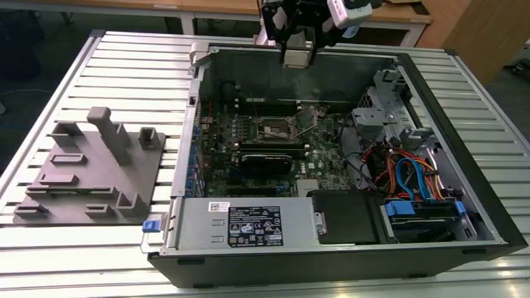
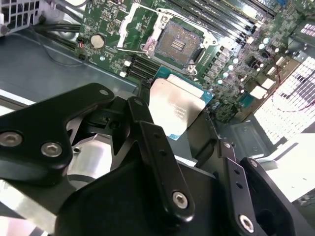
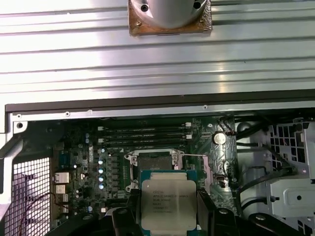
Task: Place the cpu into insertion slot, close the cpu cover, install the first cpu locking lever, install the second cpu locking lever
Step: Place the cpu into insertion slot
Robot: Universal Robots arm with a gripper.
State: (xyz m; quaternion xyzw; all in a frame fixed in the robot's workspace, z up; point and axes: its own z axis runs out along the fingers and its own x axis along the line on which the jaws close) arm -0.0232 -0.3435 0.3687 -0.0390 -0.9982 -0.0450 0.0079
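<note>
While the fingers (image 2: 152, 142) are clamping the cpu (image 2: 174, 110) by 2 opposite edges, the silvery top is facing the wrist cameras. The chip is hanging free, touching nothing but the fingers. In the first wrist view the cpu (image 3: 169, 204) is sitting square between the 2 black fingers (image 3: 129, 216).

- Insertion slot (image 2: 178, 43): lying open and bare, dark centre exposed, well below the chip. In the first wrist view the slot (image 3: 153, 164) is lining up roughly ahead of the chip's edge.
- Cpu cover (image 2: 126, 27): appearing swung back beside the slot, leaving the way in open.
- Exterior view: the fingers (image 1: 298, 56) are hovering high over the computer case (image 1: 463, 124), near its far wall, with the slot (image 1: 277, 127) down on the green board. The case is resting on the slatted surface (image 1: 124, 68).

Judgement on doing this step well: the chip is wanting to stay level, all 4 edges parallel to the socket rim. Centring over the slot before descending looks safer than correcting low down. A straight drop with no sideways sliding is sparing the contacts. Letting go is best only once the chip is lying flat inside the rim, clear of the raised cover.
</note>
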